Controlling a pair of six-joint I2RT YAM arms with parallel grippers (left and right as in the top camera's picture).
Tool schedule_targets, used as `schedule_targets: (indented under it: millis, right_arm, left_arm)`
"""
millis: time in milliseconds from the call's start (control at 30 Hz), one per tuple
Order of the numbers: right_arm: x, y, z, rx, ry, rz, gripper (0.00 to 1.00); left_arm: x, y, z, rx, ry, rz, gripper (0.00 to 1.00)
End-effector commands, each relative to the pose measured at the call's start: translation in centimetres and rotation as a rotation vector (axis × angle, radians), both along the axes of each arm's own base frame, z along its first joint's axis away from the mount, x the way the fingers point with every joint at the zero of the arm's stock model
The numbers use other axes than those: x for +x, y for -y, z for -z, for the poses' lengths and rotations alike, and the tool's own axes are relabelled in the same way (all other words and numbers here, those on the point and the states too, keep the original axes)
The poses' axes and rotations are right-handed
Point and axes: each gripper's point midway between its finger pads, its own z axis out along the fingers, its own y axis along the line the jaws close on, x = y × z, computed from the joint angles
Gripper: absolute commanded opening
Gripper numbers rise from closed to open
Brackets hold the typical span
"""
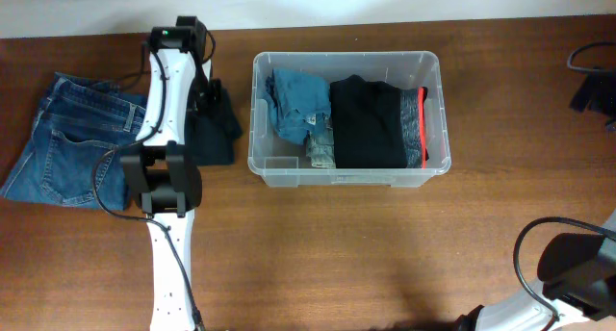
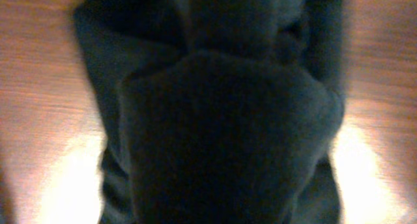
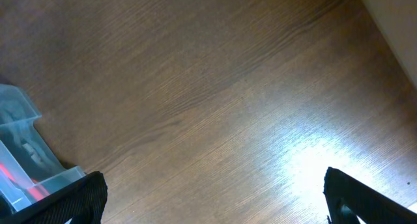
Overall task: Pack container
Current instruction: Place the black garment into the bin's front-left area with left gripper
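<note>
Left hand point(image 1: 210, 92) is seen low over a dark garment point(image 1: 218, 137) that lies on the counter point(image 1: 385, 254) just beside the container point(image 1: 346, 54). From the left wrist only blurred dark cloth point(image 2: 221, 120) is shown, filling the view, and the fingers are hidden, but that hand is closed on the cloth. The right hand point(image 3: 214, 185) is held wide with nothing between its fingers, well apart from the work at the far right, with one corner of the container point(image 3: 19, 120) caught at the edge of its view.

The container is placed at the middle of the counter and is already part filled: a blue garment point(image 1: 294, 98) at its left end and a black garment point(image 1: 366, 124) across the middle. Jeans point(image 1: 67, 139) are left at the far left.

Several faults are judged possible. If only the top layer of cloth is pinched, the garment may unfold on the lift and trail. Since it lies so close to the wall, a low carry could snag the rim, and the container could be shoved or tipped, as it is steadied by nothing. With little room left inside, cloth may be left draped over the rim.
</note>
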Motion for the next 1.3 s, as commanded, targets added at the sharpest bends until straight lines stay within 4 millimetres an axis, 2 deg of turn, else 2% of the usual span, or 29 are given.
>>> schedule_targets:
  millis: [0,167,267,367,467,533,700,967,1133,1267]
  right_arm:
    - [0.0,0.0,0.2,0.008,-0.003,0.005,0.98]
    - [0.0,0.0,0.2,0.008,-0.003,0.005,0.98]
    - [0.0,0.0,0.2,0.008,-0.003,0.005,0.99]
    - [0.0,0.0,0.2,0.008,-0.003,0.005,0.99]
    - [0.0,0.0,0.2,0.008,-0.003,0.005,0.98]
    - [-0.1,0.0,0.2,0.008,-0.003,0.005,0.99]
    - [0.0,0.0,0.2,0.008,-0.003,0.005,0.98]
    - [0.0,0.0,0.2,0.008,-0.003,0.005,0.99]
    - [0.0,0.0,0.2,0.008,-0.003,0.005,0.99]
    - [-0.1,0.0,0.2,0.008,-0.003,0.005,0.99]
  left_arm:
    - [1.3,0.3,-7.6,-0.033,0.175,-0.107,0.01]
    - [0.5,1.5,-14.8,-0.101,0.309,-0.114,0.01]
    - [-0.5,4.4,-18.7,-0.223,0.373,-0.066,0.01]
    - [-1.8,7.2,-22.1,-0.268,0.431,-0.005,0.01]
    - [-3.1,10.1,-24.1,-0.287,0.462,0.06,0.01]
    - [-3.8,12.0,-24.7,-0.298,0.469,0.101,0.01]
    - [-5.5,16.8,-24.2,-0.299,0.443,0.201,0.01]
    - [-8.0,21.1,-20.4,-0.165,0.341,0.31,0.01]
    - [-9.0,21.3,-17.1,-0.103,0.235,0.296,0.0]
    - [-9.6,20.1,-14.3,-0.041,0.145,0.266,0.01]
